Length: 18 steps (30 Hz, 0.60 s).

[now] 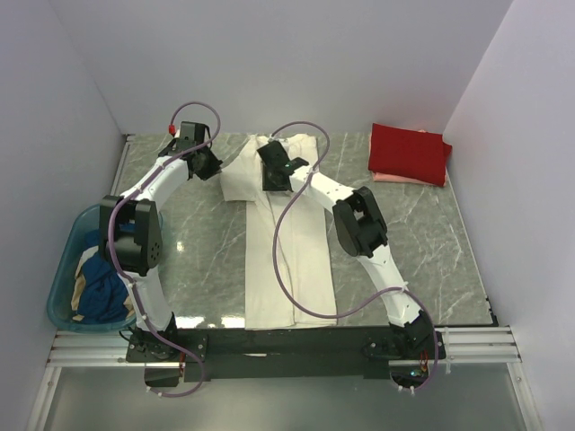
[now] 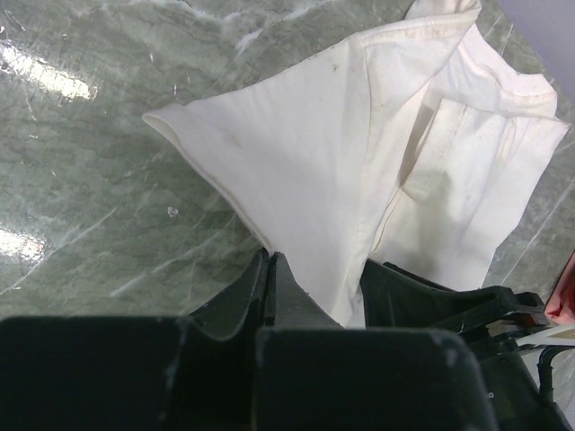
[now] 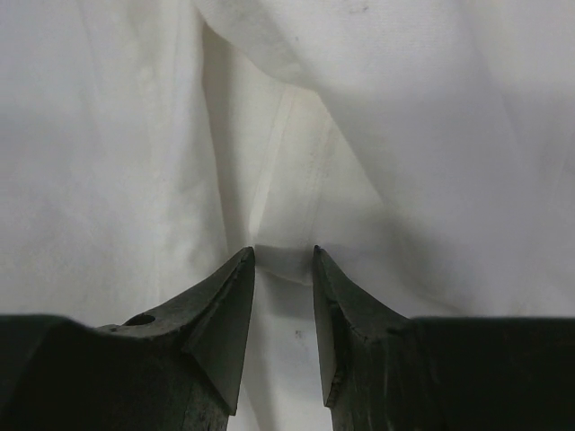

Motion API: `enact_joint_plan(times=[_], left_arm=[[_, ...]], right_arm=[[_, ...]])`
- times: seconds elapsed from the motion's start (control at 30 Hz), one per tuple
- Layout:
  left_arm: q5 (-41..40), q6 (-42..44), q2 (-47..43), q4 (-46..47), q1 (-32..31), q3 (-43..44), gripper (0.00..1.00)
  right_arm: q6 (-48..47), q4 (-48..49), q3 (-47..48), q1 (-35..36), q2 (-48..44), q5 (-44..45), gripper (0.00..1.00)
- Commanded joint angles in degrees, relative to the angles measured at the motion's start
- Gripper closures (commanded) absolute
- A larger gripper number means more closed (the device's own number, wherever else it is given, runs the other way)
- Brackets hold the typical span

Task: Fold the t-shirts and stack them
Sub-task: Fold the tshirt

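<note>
Right jaws: narrowly parted, pointing down onto the cream-white t-shirt (image 3: 108, 135). A small raised fold of the cloth sits between the two tips. The wrist view does not show whether the fold is pinched.

Left jaws: closed tip to tip, well above the table (image 1: 207, 260). They are at the hem of the shirt's left sleeve (image 2: 269, 153), and the hem runs right up to the tips. Whether any cloth is caught between them cannot be told.

Cream-white t-shirt (image 1: 296, 260): laid lengthwise down the middle of the table, folded into a narrow strip. Its collar end is at the far side and its lower edge is near the arm bases. The left sleeve spreads out sideways towards the left jaws. The right jaws are over the upper chest, near the collar.

Red t-shirt (image 1: 409, 153): folded, at the far right corner of the table. It lies on top of a pale pink t-shirt (image 1: 395, 178), of which only an edge shows.

Teal basket (image 1: 61, 274): at the left edge of the table. It holds a dark blue t-shirt (image 1: 101, 289) and a tan one (image 1: 79, 285), both crumpled.
</note>
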Motion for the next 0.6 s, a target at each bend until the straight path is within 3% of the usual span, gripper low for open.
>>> enact_joint_plan(times=[0.0, 0.23, 0.43, 0.5, 0.57], left_arm=[[-0.99, 0.16, -3.15, 0.13, -0.24, -0.13, 1.00], [-0.73, 0.42, -2.71, 0.13, -0.24, 0.40, 1.00], [-0.38, 0.51, -2.36, 0.13, -0.24, 0.58, 1.00], [-0.38, 0.69, -2.27, -0.05, -0.24, 0.75, 1.00], [-0.29, 0.69, -2.27, 0.04, -0.24, 0.84, 1.00]], right_arm=[[-1.21, 0.33, 1.49, 1.26, -2.34, 1.63, 0.60], [-1.21, -1.52, 3.86, 1.26, -0.05, 1.11, 0.62], [-1.12, -0.91, 2.38, 1.17, -0.22, 0.40, 0.74], [-1.38, -0.99, 2.54, 1.26, 0.04, -0.12, 0.75], [-1.38, -2.04, 4.04, 1.26, 0.83, -0.21, 0.67]])
